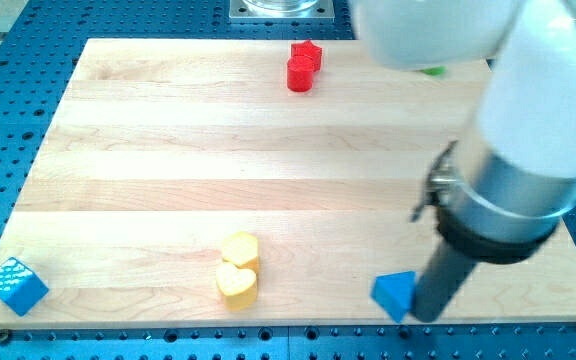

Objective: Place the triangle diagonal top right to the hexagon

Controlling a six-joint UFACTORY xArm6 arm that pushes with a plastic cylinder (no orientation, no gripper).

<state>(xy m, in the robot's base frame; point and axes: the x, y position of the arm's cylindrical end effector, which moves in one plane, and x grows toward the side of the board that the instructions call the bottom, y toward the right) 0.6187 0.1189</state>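
A blue triangle (394, 293) lies near the board's bottom edge at the view's right. My tip (429, 317) is just to its right, touching or almost touching it. A yellow hexagon (240, 249) lies at the bottom middle, well to the left of the triangle. A yellow heart (236, 285) sits right below the hexagon, touching it.
A red star (308, 51) and a red round block (299, 75) sit together at the top middle. A blue cube (14, 285) lies at the bottom left corner. A sliver of a green block (431, 70) shows at the top right, mostly hidden by the arm (528, 150).
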